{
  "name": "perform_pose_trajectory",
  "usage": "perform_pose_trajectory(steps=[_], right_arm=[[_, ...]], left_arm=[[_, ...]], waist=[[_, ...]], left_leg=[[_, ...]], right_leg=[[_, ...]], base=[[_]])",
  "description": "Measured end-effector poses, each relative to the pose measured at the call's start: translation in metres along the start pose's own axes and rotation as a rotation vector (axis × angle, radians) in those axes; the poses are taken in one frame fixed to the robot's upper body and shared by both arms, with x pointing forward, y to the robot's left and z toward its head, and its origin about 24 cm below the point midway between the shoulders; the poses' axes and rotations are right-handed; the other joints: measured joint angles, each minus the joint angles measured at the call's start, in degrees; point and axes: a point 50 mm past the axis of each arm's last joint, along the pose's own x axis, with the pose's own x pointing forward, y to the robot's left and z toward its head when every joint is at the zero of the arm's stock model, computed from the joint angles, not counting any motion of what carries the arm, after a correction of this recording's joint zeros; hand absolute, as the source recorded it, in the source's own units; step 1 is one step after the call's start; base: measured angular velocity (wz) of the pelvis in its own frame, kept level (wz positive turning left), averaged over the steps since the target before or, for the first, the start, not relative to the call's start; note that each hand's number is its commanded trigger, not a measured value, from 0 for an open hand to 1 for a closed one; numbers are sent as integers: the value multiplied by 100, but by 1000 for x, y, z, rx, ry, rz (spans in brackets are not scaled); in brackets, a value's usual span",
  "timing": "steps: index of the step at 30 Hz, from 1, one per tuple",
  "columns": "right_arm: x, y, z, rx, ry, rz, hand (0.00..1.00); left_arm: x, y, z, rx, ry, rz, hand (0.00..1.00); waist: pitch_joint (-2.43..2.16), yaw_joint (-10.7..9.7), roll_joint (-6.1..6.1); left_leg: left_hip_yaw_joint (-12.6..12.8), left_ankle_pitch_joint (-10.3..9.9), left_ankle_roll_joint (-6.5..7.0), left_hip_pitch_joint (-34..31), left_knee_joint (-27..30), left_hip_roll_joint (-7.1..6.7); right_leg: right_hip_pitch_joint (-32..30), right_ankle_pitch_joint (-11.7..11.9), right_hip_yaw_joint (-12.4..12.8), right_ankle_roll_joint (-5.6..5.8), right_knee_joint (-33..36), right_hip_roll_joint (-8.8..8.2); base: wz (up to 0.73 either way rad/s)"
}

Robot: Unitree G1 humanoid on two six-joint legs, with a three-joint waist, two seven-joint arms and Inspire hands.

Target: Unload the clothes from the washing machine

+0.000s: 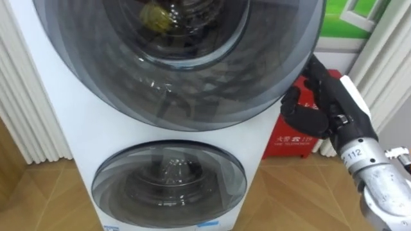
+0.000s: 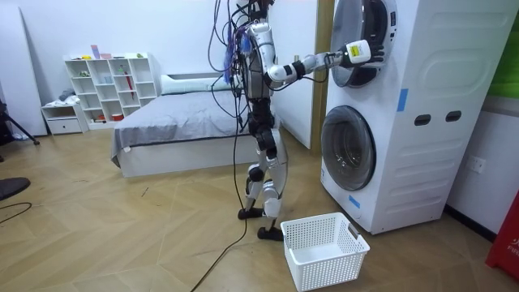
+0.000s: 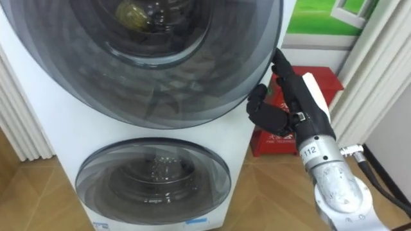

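Observation:
Two front-loading machines are stacked. The upper machine's round glass door (image 1: 186, 70) is closed, and a yellowish bundle of clothes (image 1: 154, 16) shows through it inside the drum. My right hand (image 1: 321, 102) is at the door's right rim, its fingers stretched up against the edge and its thumb bent below. In the room view I stand facing the stack with the right arm raised to the upper door (image 2: 357, 53).
The lower machine's door (image 1: 168, 183) is closed. A white laundry basket (image 2: 324, 247) stands on the wooden floor by my feet. A red box (image 1: 298, 138) sits right of the machines, white curtains (image 1: 22, 109) hang on the left, and a bed (image 2: 178, 130) lies behind me.

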Motion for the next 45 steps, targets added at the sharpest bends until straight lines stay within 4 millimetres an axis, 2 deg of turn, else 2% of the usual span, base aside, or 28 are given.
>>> perform_pose_trajectory(steps=[8,21,25,27,33,38,45], right_arm=[[-9,-5,12,-3,-52,4,0],[-10,-7,20,-6,-83,23,0],[-12,-3,31,16,-132,72,0],[-16,5,46,78,-206,130,0],[-20,12,52,214,-285,153,0],[-22,16,54,227,-315,178,0],[-23,18,57,232,-350,208,0]], left_arm=[[0,0,-1,0,-1,-4,0],[0,-1,-4,4,11,-8,0],[1,-1,-4,4,15,-18,0],[1,-2,-3,5,11,-26,0],[1,-7,-4,45,2,-47,0],[1,-9,2,63,-29,-55,0],[2,-8,11,64,-64,-55,0]], waist=[[-3,-64,3],[-24,-105,40],[-25,-142,43],[-27,-141,43],[-36,-152,23],[-14,-174,42],[-14,-191,41]], left_leg=[[170,-2,-4,14,8,14],[189,-2,-4,27,14,17],[213,-2,-5,44,16,18],[225,-2,-5,75,21,25],[242,-3,-5,115,3,15],[242,-51,-36,107,-11,29],[238,-73,-56,101,1,58]], right_leg=[[-26,24,83,-41,13,28],[-37,30,150,-49,20,48],[-45,28,238,-50,40,71],[-29,26,253,-53,44,82],[2,17,292,-33,38,81],[-24,-15,284,-2,90,89],[-27,-1,263,-42,94,110]], base=[[-6],[-1],[-5],[0],[0],[0],[0]])
